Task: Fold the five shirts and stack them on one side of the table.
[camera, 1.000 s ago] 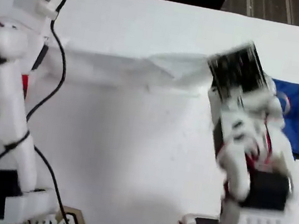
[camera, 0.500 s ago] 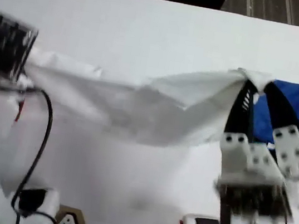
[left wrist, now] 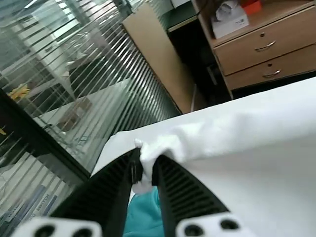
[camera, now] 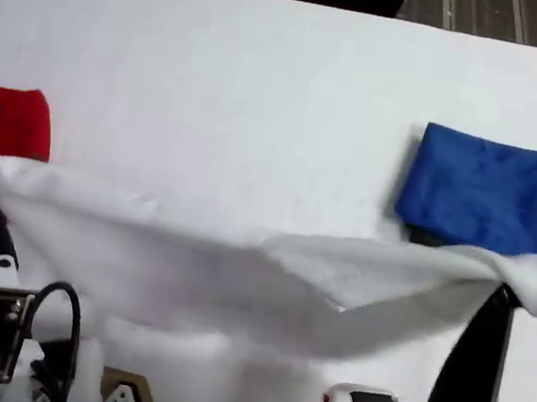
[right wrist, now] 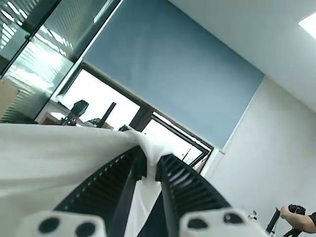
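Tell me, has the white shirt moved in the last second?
Yes. The white shirt has come toward the arms' side: earlier level with the folded blue shirt, it now spans nearer than it.

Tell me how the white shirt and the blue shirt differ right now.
The white shirt hangs pinched at its ends by the left gripper and right gripper; the blue shirt lies untouched on the table. The white one spans most of the table's width; the blue one is folded into a compact rectangle. Both are plain cloth.
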You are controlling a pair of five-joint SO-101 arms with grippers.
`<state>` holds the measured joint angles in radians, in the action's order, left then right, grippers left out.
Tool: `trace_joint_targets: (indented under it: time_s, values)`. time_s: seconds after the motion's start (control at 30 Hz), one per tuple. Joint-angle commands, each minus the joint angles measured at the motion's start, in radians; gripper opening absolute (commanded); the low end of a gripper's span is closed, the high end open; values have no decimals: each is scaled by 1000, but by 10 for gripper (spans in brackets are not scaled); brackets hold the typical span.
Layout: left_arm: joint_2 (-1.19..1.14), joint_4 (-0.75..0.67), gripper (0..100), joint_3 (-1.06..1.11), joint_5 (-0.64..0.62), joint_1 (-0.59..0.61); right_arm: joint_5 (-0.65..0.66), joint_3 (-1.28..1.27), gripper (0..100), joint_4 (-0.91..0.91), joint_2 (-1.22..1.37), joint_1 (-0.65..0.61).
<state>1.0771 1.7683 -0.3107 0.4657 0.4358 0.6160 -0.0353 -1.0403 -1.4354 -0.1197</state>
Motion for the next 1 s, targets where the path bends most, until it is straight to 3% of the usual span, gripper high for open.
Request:
trace_joint_targets:
  time_s: [0.0, 0.57, 0.73, 0.97]
  values:
    - [-2, -17, 25, -2, 8, 20, 6, 43, 19, 24, -2, 7]
    - [-5, -112, 25, 65, 3, 20, 8, -94, 19, 25, 87, 1]
    - [-5, -319, 25, 410, 8, 18, 3, -222, 20, 51, 173, -4]
    - [-20, -741, 24, 823, 11, -6, 8, -479, 20, 344, 317, -1]
